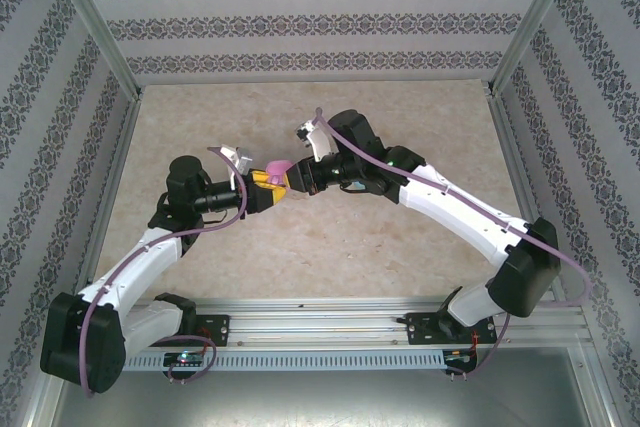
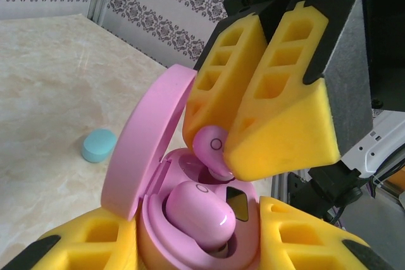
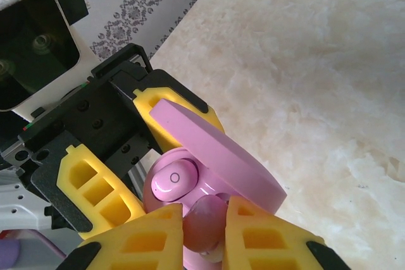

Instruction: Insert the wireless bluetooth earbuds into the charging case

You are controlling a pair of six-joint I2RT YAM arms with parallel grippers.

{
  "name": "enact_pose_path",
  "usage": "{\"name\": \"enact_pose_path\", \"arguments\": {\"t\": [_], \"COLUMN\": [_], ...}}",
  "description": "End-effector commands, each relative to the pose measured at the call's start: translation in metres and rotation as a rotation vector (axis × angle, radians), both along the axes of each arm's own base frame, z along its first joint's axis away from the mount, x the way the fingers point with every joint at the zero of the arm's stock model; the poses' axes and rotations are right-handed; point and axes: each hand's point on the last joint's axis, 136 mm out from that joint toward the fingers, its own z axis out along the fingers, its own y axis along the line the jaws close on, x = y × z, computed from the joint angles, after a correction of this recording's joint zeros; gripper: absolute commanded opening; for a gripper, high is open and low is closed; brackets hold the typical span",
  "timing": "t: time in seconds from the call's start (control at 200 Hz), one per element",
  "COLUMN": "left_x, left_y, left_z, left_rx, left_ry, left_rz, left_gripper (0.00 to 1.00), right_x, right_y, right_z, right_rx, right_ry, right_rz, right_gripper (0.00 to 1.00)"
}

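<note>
The pink case (image 2: 144,156), lid raised, is clamped tight by the left gripper (image 1: 262,188), while a pink earbud (image 2: 212,143) is pinched by the right gripper (image 3: 205,235), jaws nearly closed, just above it.

The left arm (image 1: 140,267) and right arm (image 1: 460,212) bend inward, so that their tips meet head-on. The left end effector (image 1: 262,188) is clamped on an open pink case (image 2: 152,175), one yellow finger (image 2: 82,245) on each side. The right end effector (image 2: 218,150) tilts down towards it, its fingers (image 2: 278,118) pinched on a pink earbud (image 2: 212,143) at the case's open mouth.
</note>
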Motion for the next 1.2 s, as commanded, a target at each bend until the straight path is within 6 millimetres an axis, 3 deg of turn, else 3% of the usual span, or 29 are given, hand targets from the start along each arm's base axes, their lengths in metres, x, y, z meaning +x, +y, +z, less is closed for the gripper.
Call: {"name": "enact_pose_path", "arguments": {"t": [0.0,0.26,1.199], "left_x": [-0.002,-0.002,-0.002], "left_y": [-0.005,-0.006,-0.005], "left_z": [0.035,0.033,0.030], "left_rx": [-0.041,-0.039,-0.031], "left_ry": [-0.122,-0.118,-0.115], "left_rz": [-0.034,-0.036,-0.034], "left_gripper": [0.25,0.25,0.27], "right_x": [-0.009,-0.005,-0.001], "right_y": [0.003,-0.003,-0.009], "right_z": [-0.015,-0.018,-0.003], "right_rx": [-0.058,-0.091,-0.090], "right_ry": [0.028,0.019,-0.006], "right_rz": [0.042,0.006,-0.034], "right_gripper": [0.16,0.25,0.33]}}
